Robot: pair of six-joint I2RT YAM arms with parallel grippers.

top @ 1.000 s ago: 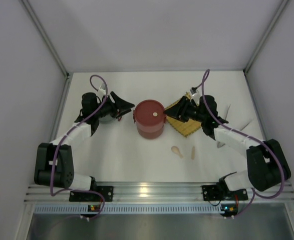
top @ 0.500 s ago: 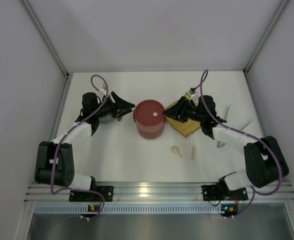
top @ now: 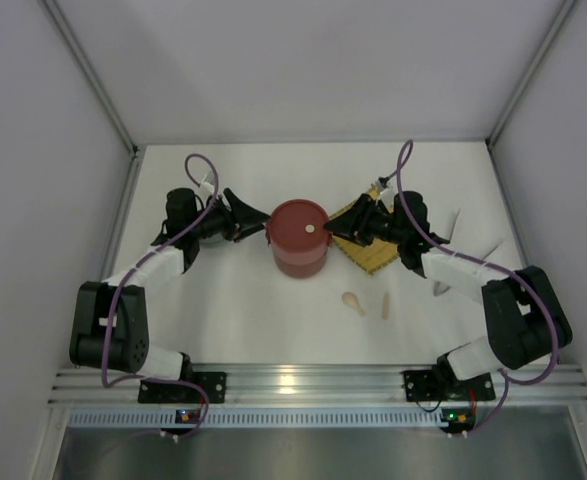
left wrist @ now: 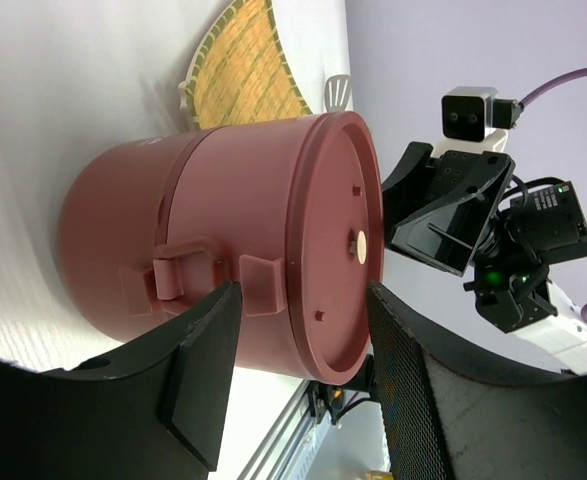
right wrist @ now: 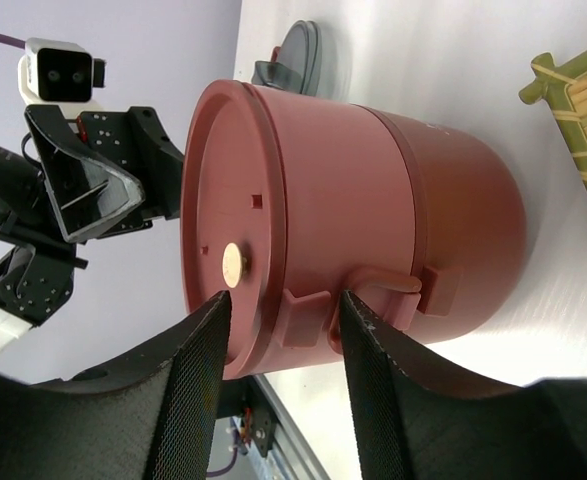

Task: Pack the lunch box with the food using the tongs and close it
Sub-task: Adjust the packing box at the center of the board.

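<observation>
Left end effector [left wrist: 301, 300]: fingers wide apart, set against the left side of the lunch box [top: 298, 240], no clamp visible. Right end effector [right wrist: 281, 300]: same on the opposite side, above the mat [top: 371, 258]. Lunch box is closed, 2 tiers stacked, mid-table [top: 243, 300], just beside the mat.

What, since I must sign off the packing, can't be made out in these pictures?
- Contents: in all views, the closed lunch box hides them.
- Grip: in the wrist views, the left gripper and right gripper straddle the side clips; contact is unclear.
- Pale slivers beside the right arm: in the top view, too small to identify.
- Grey disc: in the right wrist view, half behind the box.
</observation>
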